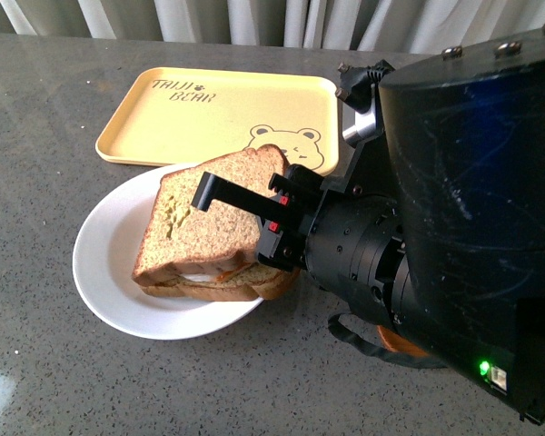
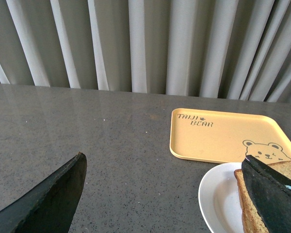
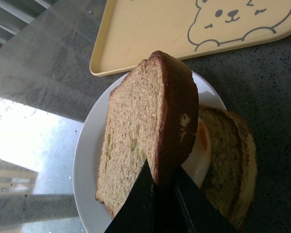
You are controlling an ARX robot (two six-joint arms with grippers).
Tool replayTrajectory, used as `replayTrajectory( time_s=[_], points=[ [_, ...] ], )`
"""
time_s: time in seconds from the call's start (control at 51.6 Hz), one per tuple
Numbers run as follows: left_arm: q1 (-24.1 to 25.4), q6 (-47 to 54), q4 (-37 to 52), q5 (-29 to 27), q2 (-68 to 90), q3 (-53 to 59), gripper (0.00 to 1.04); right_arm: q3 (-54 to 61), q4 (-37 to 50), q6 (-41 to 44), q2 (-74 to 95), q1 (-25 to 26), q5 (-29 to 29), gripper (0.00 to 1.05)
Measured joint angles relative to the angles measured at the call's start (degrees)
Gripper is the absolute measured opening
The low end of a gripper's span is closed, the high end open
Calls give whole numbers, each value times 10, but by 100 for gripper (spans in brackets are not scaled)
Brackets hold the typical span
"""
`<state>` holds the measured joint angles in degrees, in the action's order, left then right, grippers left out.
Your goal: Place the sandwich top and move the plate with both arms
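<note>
The bulky right arm (image 1: 463, 209) fills the near right and hides the table (image 1: 54, 381) behind it, along with most of something orange under it that cannot be made out. Its right gripper (image 3: 161, 170) pinches the crust of the sandwich top (image 1: 200, 227), which tilts over the egg slice (image 1: 227, 282) on the plate (image 1: 100, 263); one finger is hidden under the bread, and whether the two slices touch is unclear. The left gripper (image 2: 163, 160), seen only from its own wrist, is spread wide and empty above the table, and just beyond the plate lies the bear tray (image 1: 209, 118), with the curtain (image 2: 150, 43) farthest back.
</note>
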<state>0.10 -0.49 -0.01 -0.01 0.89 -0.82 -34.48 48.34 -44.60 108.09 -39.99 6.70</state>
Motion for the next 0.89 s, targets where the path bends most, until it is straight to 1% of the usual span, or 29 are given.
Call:
replayTrajectory(
  time_s=[0.174, 0.213, 0.271, 0.349, 0.388, 0.407, 0.446, 0.543, 0.64, 0.679, 0.698, 0.717, 0.737, 0.814, 0.892],
  points=[
    [0, 0, 0, 0, 0, 0, 96, 5, 0, -9, 6, -6, 15, 3],
    [0, 0, 0, 0, 0, 0, 96, 6, 0, -9, 6, -6, 16, 10],
    [0, 0, 0, 0, 0, 0, 96, 10, 0, -9, 6, -6, 19, 25],
    [0, 0, 0, 0, 0, 0, 96, 14, 0, -9, 6, -6, 21, 36],
    [0, 0, 0, 0, 0, 0, 96, 17, 0, -9, 6, -6, 21, 43],
    [0, 0, 0, 0, 0, 0, 96, 18, 0, -9, 6, -6, 21, 44],
    [0, 0, 0, 0, 0, 0, 96, 23, -1, -9, 4, -6, 21, 53],
    [0, 0, 0, 0, 0, 0, 96, 32, -8, -9, -10, -4, 23, 71],
    [0, 0, 0, 0, 0, 0, 96, 39, -15, -10, -30, 3, 23, 83],
    [0, 0, 0, 0, 0, 0, 96, 43, -20, -10, -44, 9, 23, 90],
    [0, 0, 0, 0, 0, 0, 96, 43, -21, -9, -48, 10, 23, 91],
    [0, 0, 0, 0, 0, 0, 96, 45, -26, -7, -60, 15, 24, 96],
    [0, 0, 0, 0, 0, 0, 96, 46, -29, -5, -68, 19, 24, 97],
    [0, 0, 0, 0, 0, 0, 96, 51, -46, 11, -101, 35, 23, 95],
    [0, 0, 0, 0, 0, 0, 96, 56, -65, 28, -136, 51, 17, 96]
  ],
)
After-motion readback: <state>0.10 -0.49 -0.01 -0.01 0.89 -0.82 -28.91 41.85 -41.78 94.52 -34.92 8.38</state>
